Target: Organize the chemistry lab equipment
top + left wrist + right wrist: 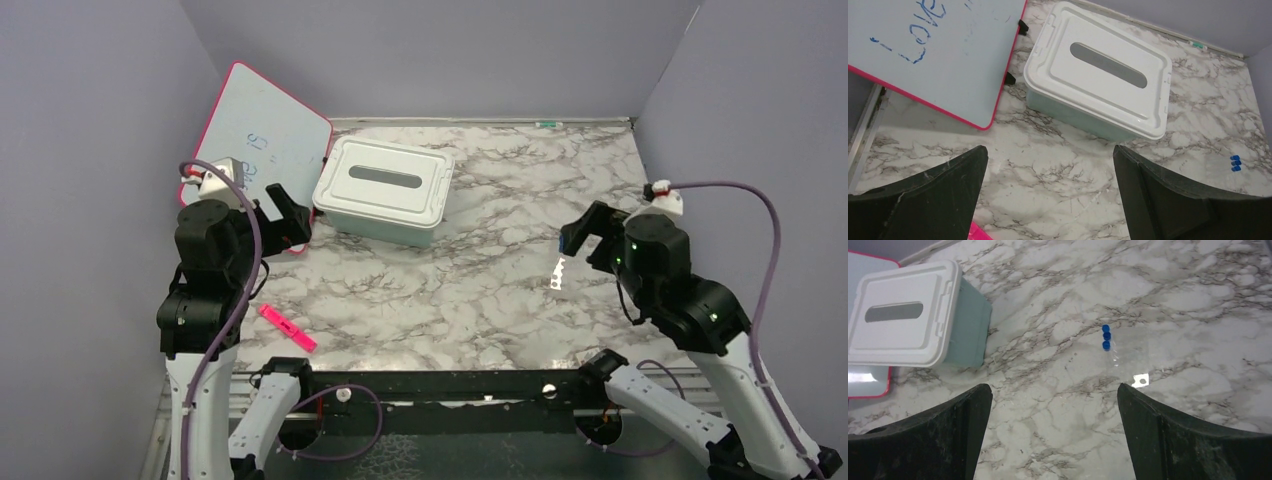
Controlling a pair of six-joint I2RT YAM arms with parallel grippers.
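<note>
Hovers above the surface with left gripper and right gripper both spread wide, holding nothing, presumably ready for a pick. Looks down on small clear vials with blue caps, lying together near the right gripper, well apart from the white box. Probably needs the lid off first to stow anything inside.

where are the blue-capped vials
Right wrist view: the blue-capped vials lie on the right side of the marble table, right of the white lidded box.
</note>
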